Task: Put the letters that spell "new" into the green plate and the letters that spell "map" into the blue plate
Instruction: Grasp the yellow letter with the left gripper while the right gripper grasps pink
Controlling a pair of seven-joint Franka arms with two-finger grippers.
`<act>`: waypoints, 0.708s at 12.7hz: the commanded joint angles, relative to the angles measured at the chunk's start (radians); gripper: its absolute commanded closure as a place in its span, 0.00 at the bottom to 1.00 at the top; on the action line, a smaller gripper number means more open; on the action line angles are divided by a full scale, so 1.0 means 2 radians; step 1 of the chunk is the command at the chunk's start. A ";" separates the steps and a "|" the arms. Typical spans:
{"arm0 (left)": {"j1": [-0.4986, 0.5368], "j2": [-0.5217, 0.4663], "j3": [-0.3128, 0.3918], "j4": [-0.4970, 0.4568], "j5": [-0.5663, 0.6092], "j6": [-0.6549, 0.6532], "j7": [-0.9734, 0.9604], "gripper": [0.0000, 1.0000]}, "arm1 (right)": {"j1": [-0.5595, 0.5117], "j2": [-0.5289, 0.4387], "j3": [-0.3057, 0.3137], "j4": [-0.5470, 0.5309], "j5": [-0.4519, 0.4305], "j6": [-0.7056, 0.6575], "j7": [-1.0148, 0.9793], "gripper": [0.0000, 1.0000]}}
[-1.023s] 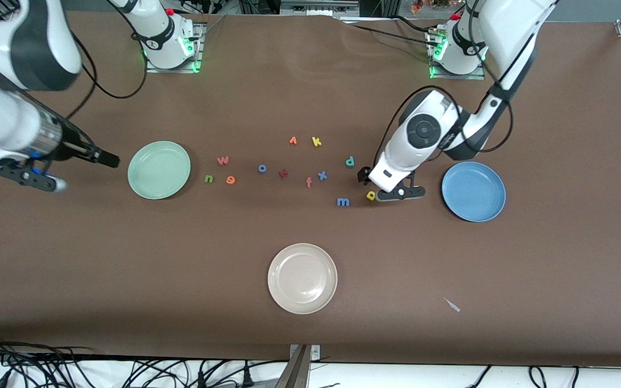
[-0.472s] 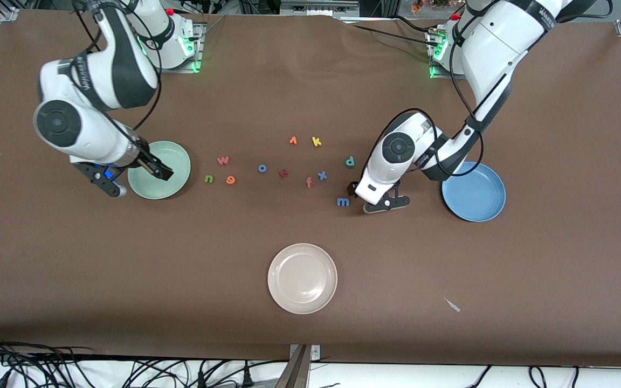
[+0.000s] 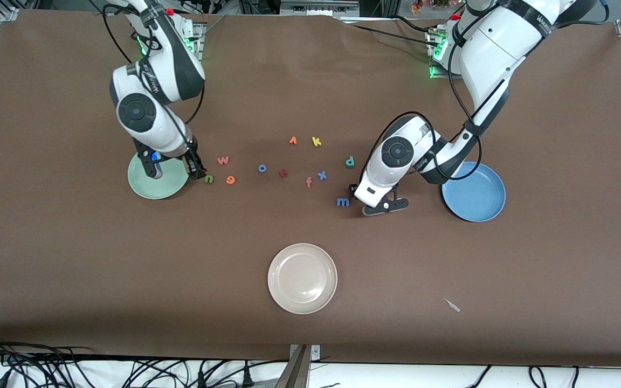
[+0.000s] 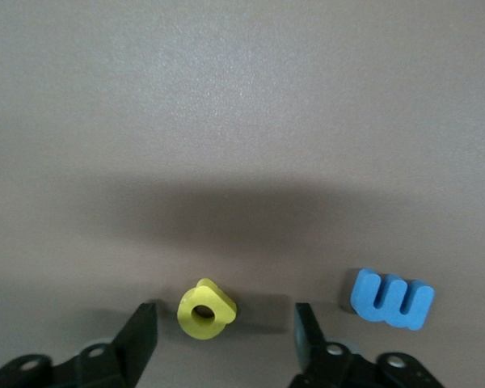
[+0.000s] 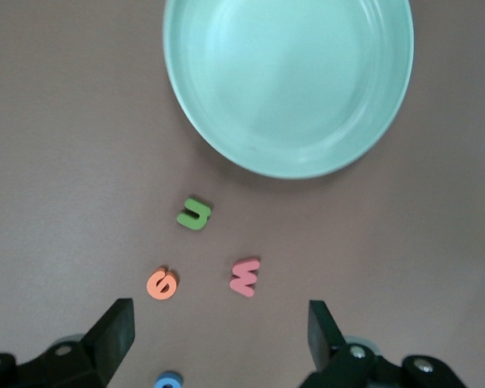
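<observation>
- The left gripper (image 3: 363, 200) is down at the table beside the blue "m" (image 3: 343, 202). In the left wrist view its fingers (image 4: 139, 339) stand apart on either side of the yellow "a" (image 4: 206, 309), not yet touching it.
- The right gripper (image 3: 198, 171) hangs over the edge of the green plate (image 3: 149, 188), next to the green "n" (image 3: 209, 179). Its fingers (image 5: 113, 330) are spread wide and hold nothing.
- The orange "e" (image 3: 230, 180) and pinkish-red "w" (image 3: 223, 160) lie just past the "n". The teal "p" (image 3: 350, 161) lies near the left arm, and the blue plate (image 3: 477, 196) sits empty beside it.
- The surface is a brown mat (image 3: 127, 258) with a beige plate (image 3: 302, 278) nearest the front camera; cables trail along the table's edges.
- Against a second ago, the right arm has swung in from the table's end to the green plate, and the left gripper has narrowed around the "a".
</observation>
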 commanded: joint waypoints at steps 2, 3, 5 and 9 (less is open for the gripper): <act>-0.004 0.004 0.000 0.008 0.022 -0.013 -0.010 0.33 | -0.002 -0.014 0.019 -0.063 -0.008 0.091 0.081 0.05; -0.004 0.004 0.000 0.007 0.022 -0.014 -0.011 0.36 | -0.002 -0.014 0.020 -0.073 -0.009 0.105 0.090 0.05; -0.004 0.004 0.000 0.007 0.022 -0.014 -0.010 0.43 | -0.002 -0.009 0.021 -0.093 -0.009 0.134 0.090 0.05; -0.003 0.005 0.001 0.005 0.023 -0.014 -0.008 0.59 | 0.013 0.012 0.020 -0.146 -0.008 0.241 0.103 0.08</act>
